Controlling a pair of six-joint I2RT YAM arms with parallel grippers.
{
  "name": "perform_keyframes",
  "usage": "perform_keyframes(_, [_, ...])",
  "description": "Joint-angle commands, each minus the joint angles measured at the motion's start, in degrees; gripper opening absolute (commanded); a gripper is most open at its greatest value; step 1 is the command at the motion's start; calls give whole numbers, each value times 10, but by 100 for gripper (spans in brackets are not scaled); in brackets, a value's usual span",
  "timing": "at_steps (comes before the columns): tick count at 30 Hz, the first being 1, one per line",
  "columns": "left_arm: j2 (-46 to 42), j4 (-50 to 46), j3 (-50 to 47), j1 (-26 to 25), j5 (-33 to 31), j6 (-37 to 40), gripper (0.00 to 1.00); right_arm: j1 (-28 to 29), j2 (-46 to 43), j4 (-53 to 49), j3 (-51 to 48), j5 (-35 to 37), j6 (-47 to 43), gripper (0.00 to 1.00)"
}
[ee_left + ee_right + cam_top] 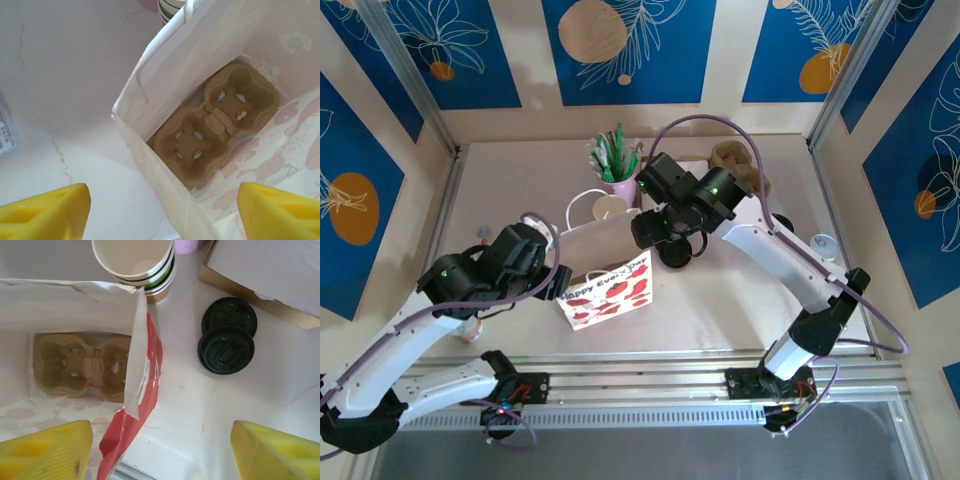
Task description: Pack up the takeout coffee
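A white paper bag printed with red lips stands open at the table's middle. A brown two-cup carrier lies flat on its bottom, also seen from the right wrist. A stack of paper coffee cups stands just behind the bag. Two black lids lie to its right. My left gripper hangs open above the bag's left wall, one yellow finger on each side. My right gripper is open astride the right wall. Neither holds anything.
A pink cup of green sticks stands at the back. A cardboard box sits behind the lids. A small clear packet lies left of the bag, and a small white disc near the right wall.
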Motion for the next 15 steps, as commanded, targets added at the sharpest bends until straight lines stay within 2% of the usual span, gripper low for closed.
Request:
perform_keyframes(1, [13,-18,20,2,10,-11,72,-5,24,8,4,-24,-20,70])
perform_keyframes(8, [45,-25,59,3,-4,-8,70,-19,40,11,10,-35,-30,64])
perform_keyframes(11, [63,-31,71,3,-3,-5,63,-26,48,10,19,-40,-34,62])
perform_keyframes(15, [77,-33,73,4,0,-2,48,-31,60,3,31,-38,-38,59])
